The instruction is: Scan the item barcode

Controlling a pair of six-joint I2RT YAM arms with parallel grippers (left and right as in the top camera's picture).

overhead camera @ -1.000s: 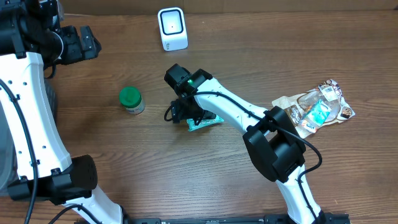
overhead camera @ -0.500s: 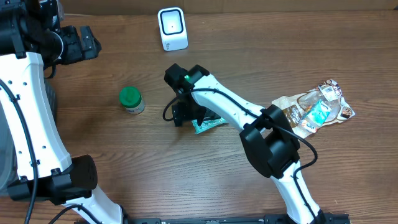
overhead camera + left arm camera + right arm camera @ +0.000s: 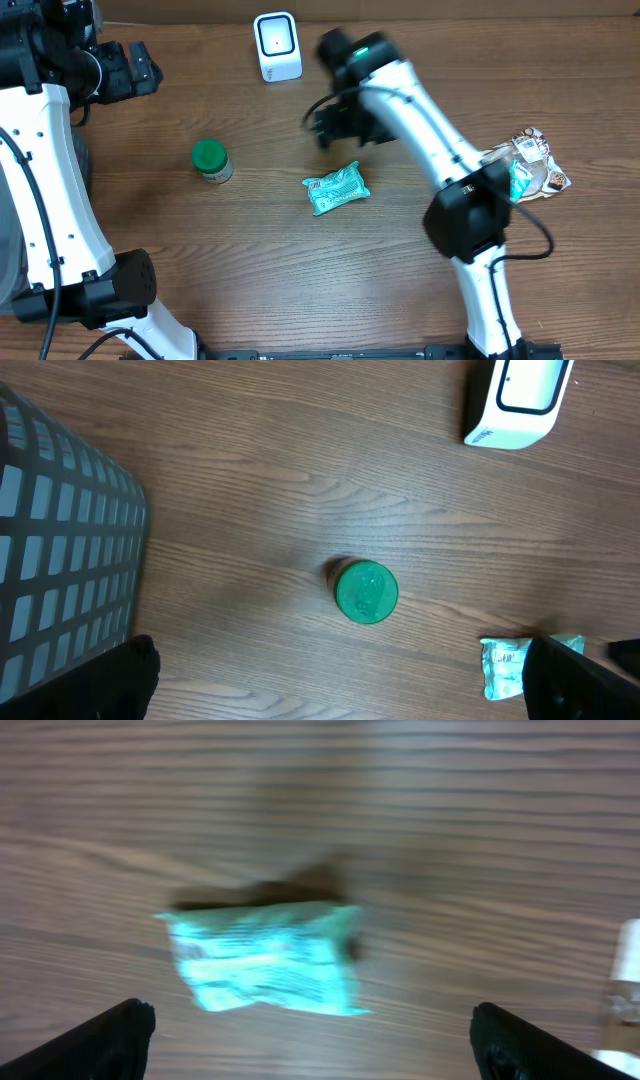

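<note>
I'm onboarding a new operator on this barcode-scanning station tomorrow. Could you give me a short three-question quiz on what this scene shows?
1. Fill in: in the overhead view, the jar left of the teal packet has a ___ lid.
2. True or false: the right arm's jaws grip the teal packet.
3. Which stands nearest the far edge of the table? A) the jar B) the white scanner C) the snack packets

Key: 1 green; 2 false, the jaws are open and the packet lies free on the table; 3 B.
</note>
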